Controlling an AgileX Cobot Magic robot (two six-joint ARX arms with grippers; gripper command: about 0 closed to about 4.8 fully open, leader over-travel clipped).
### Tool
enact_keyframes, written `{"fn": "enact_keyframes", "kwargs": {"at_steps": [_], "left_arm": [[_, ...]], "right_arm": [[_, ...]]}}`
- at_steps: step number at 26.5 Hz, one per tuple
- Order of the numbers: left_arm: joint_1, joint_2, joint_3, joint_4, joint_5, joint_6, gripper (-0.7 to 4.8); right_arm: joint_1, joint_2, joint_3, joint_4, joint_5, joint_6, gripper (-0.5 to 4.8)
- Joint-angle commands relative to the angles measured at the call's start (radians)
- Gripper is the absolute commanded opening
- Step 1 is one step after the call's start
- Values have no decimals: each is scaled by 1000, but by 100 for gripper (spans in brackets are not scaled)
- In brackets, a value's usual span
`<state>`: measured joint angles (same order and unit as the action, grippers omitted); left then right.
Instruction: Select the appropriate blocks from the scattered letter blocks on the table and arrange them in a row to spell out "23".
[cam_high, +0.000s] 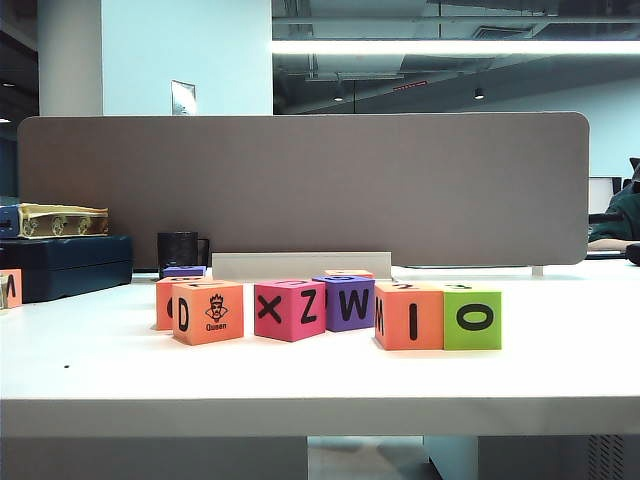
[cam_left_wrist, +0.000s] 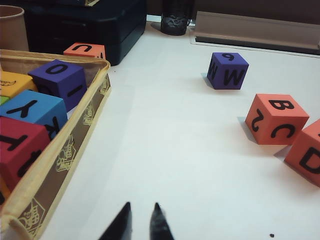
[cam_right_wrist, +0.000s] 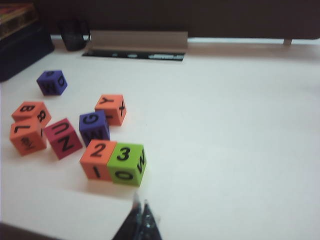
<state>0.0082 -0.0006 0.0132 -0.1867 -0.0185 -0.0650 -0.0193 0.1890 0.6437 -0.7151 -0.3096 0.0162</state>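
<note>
- Wide white table across all views, thick front edge toward the exterior camera, long grey partition panel upright behind.
- Dark blue case at far left of the exterior view, patterned yellow-trimmed box on top.
- In the left wrist view, open fabric-edged tray with blue, purple, red and yellow cubes inside.
- Black cup near the partition, just beside the blue case.
- Orange block and lime green block side by side and touching, at right of the loose cluster, near the front edge; "I" and "O" on the front faces.
- Same pair from the right wrist view: orange with "2" on top, green with "3" on top, together spelling "23".
- Other scattered blocks left of the pair: purple "W" cube, pink "X"/"Z" cube, orange "D"/Queen cube.
- In the left wrist view, orange "B"/"C" cube and another purple "W" cube apart on bare tabletop.
- Left gripper above bare table beside the tray, dark fingertips a narrow gap apart, nothing between.
- Right gripper well above the table, not touching the green block, fingertips pressed together, nothing held.
</note>
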Motion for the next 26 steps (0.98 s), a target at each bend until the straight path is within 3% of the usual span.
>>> {"fn": "enact_keyframes", "kwargs": {"at_steps": [1,6,14,26], "left_arm": [[-1,1,-2,1,4,-3,49],[-1,1,-3,1,4,-2,49],[-1,1,-3,0,4,-2,49],[-1,1,-2,1,4,-2,49]], "right_arm": [[0,0,-61,159,2,13,-1],[0,-37,-209,302,63,15,-1],[0,-188,-409,420,69,18,-1],[-1,-190,-505,469,136,17,-1]]}}
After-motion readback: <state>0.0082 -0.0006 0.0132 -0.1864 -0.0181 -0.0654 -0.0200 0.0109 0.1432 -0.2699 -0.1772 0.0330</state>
